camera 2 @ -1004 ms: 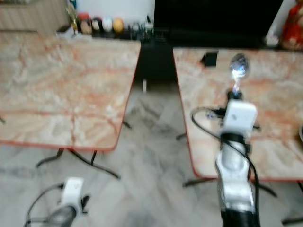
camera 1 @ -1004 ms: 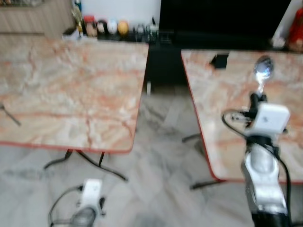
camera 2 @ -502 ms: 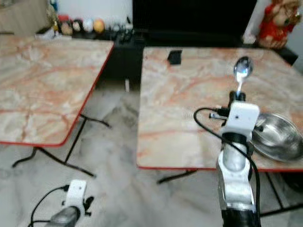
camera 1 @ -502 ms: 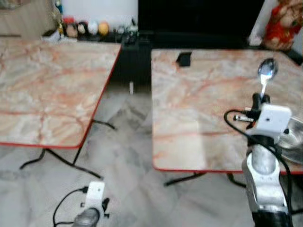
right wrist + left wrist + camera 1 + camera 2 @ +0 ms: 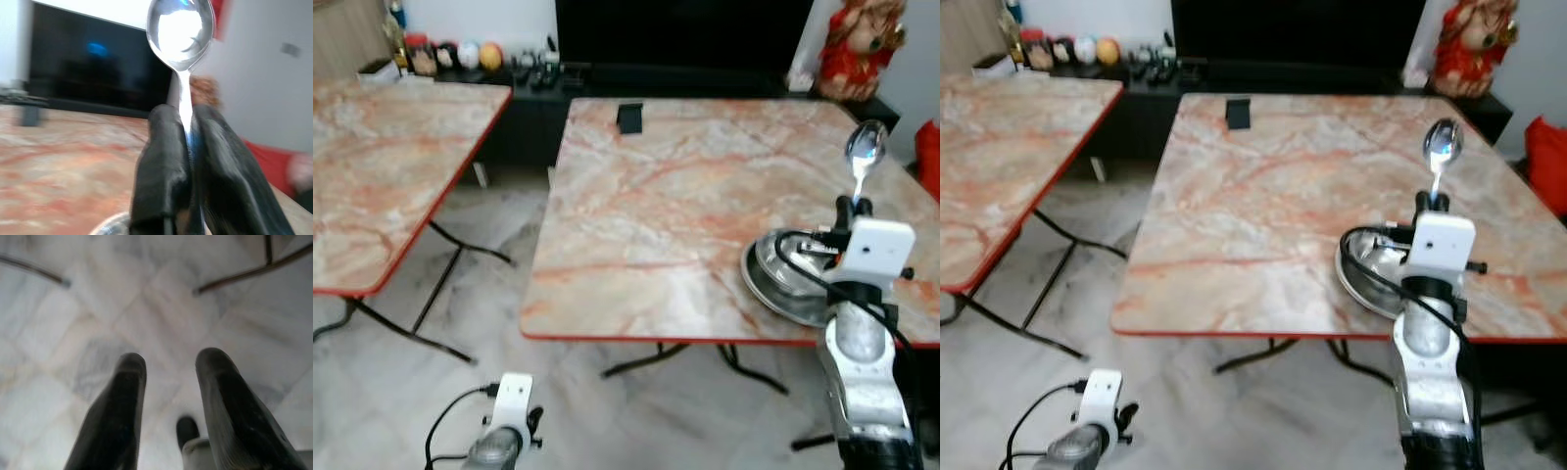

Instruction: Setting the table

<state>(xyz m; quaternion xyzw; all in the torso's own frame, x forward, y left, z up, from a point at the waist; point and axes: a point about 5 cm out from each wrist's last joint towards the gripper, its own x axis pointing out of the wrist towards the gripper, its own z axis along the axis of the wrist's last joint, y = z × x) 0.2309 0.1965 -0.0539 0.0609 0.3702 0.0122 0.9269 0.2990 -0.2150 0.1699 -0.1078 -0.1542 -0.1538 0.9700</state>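
Observation:
My right gripper (image 5: 855, 204) is shut on a silver spoon (image 5: 863, 149), which stands upright with its bowl on top (image 5: 180, 25). It is raised above the near right part of a marble table with a red edge (image 5: 636, 196). A steel bowl (image 5: 781, 277) rests on that table just below and left of the gripper. My left gripper (image 5: 168, 382) hangs low over the tiled floor, open with nothing between its fingers.
A second marble table (image 5: 372, 166) stands to the left across a floor gap. A small black object (image 5: 629, 117) sits at the far edge of the right table. Behind are a dark TV cabinet (image 5: 685, 39), a red figurine (image 5: 854, 44) and small jars (image 5: 440, 57).
The camera has swung to the right: the right table now fills the middle and the steel bowl has come further into view. The right gripper keeps holding the spoon upright.

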